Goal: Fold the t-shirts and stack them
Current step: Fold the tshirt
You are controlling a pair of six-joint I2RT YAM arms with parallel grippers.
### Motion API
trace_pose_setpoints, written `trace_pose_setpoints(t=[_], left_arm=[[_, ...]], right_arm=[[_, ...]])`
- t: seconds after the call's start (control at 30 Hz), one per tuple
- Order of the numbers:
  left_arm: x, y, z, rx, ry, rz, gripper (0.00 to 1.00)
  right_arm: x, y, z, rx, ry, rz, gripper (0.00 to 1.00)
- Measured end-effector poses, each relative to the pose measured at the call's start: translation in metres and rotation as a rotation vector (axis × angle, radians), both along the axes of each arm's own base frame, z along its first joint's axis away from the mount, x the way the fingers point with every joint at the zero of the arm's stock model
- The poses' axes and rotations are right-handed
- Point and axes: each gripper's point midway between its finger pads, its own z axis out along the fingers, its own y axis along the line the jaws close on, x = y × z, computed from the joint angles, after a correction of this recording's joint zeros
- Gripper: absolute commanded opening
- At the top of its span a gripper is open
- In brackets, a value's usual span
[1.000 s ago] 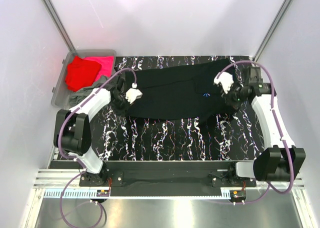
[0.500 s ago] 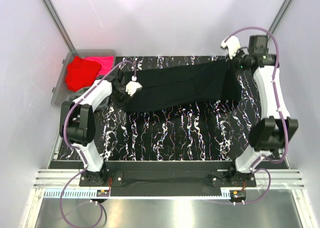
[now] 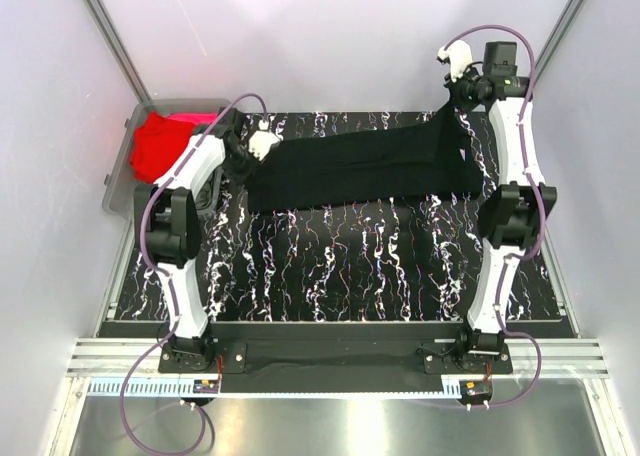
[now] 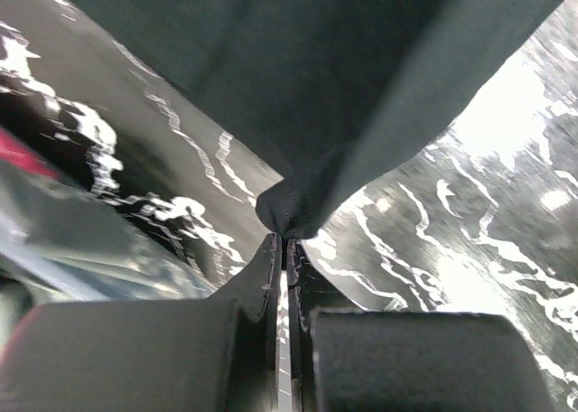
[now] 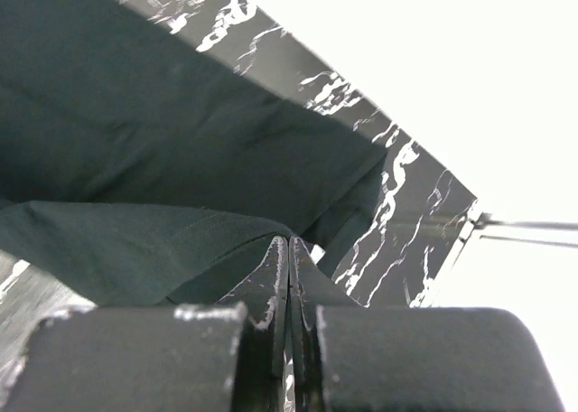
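At the far left, beside the worktop [image 3: 340,266], a grey bin [image 3: 112,181] is seen with a red t-shirt [image 3: 160,146] bundled inside. It is presumably parked there out of the way, so that only one garment is handled at a time. Just right of the bin, the left gripper [image 4: 284,245] is pressed together on a bunched corner of the black t-shirt [image 3: 360,166], with the small knot of cloth nipped right at the fingertips. From that corner the garment is stretched across the far half of the worktop as a long band, its lower edge resting on the marbled surface. The cloth appears to be held taut between two opposite ends so that wrinkles are pulled out and a straight edge is obtained for a fold. At the far right, the right gripper [image 5: 289,240] is likewise closed on a fold of the same black cloth and is raised high above the back right corner. That end of the shirt is thereby drawn upward into a peak. The height is judged to serve either for carrying this side over the rest or for letting the fabric hang flat. No folded stack is visible on the worktop, so the task is judged to be at an early stage.
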Motion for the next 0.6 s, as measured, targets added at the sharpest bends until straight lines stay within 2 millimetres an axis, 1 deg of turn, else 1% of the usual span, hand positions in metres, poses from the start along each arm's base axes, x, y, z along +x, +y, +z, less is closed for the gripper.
trace_pose_setpoints(t=[0.1,0.2,0.4,0.43,0.47,0.5,0.53,0.57,0.6], left_arm=[[0.019,0.005,-0.002,0.013,-0.017,0.016,0.00],[0.036,0.008,-0.010,0.024,-0.023,0.028,0.00],[0.049,0.011,-0.029,0.043,0.001,0.046,0.00],[0.051,0.012,-0.031,0.046,0.001,0.053,0.08],[0.053,0.012,-0.032,0.049,-0.001,0.061,0.13],[0.057,0.012,-0.032,0.052,-0.006,0.074,0.14],[0.061,0.013,-0.032,0.056,-0.014,0.090,0.15],[0.065,0.014,-0.029,0.058,-0.028,0.107,0.20],[0.070,0.014,-0.026,0.061,-0.043,0.120,0.25]], right_arm=[[0.020,-0.002,-0.009,-0.005,-0.012,-0.009,0.00],[0.032,-0.001,-0.021,-0.008,-0.009,-0.011,0.00],[0.053,0.008,-0.050,-0.021,0.004,-0.020,0.00],[0.056,0.010,-0.054,-0.022,0.006,-0.023,0.01],[0.059,0.013,-0.059,-0.024,0.007,-0.029,0.04],[0.063,0.016,-0.064,-0.021,0.007,-0.036,0.07],[0.066,0.019,-0.067,-0.020,0.003,-0.049,0.21],[0.069,0.021,-0.070,-0.014,0.002,-0.063,0.26],[0.072,0.023,-0.072,-0.013,-0.005,-0.078,0.29]])
